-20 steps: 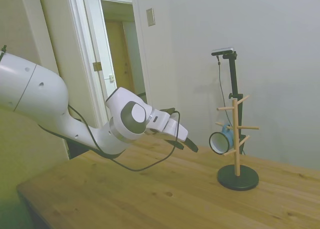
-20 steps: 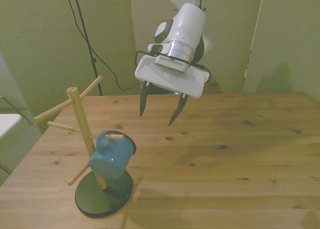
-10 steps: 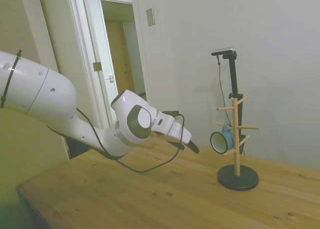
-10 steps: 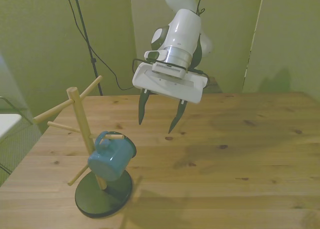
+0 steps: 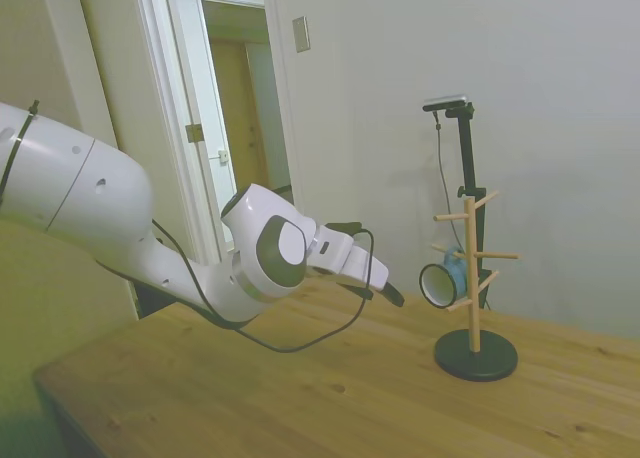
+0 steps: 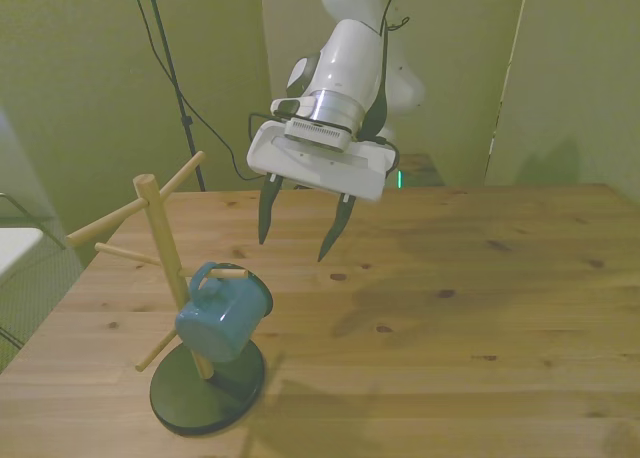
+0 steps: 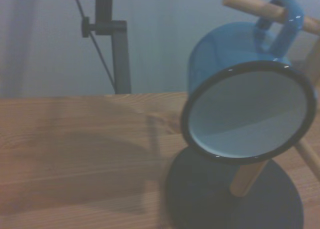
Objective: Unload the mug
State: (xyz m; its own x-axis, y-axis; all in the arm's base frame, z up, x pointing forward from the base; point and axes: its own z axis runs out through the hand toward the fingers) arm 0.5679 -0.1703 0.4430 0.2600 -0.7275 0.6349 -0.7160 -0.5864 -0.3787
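The light-blue mug [image 6: 223,314] hangs by its loop handle on a middle peg of a wooden mug tree [image 6: 165,253] with a round dark base, at the front view's left. In the side view the mug [image 5: 441,282] shows its dark-rimmed mouth facing the arm. In the wrist view the mug [image 7: 248,105] sits in the frame's upper right part, its pale inside facing the camera and its handle over the peg. My gripper [image 6: 294,219] hovers above the table, open and empty, a short way from the mug, with its fingers pointing down toward the table. In the side view the gripper [image 5: 388,295] is level with the mug and apart from it.
The mug tree's other pegs [image 6: 110,221] stick out bare at several heights. Its dark base [image 6: 207,385] stands near the table's front edge in the front view. Bare wooden table [image 6: 450,318] stretches to the front view's right. A black cable [image 5: 300,343] loops under the arm.
The gripper has shifted toward the front view's left, closer to the mug tree, and stayed open. The mug has swung slightly on its peg.
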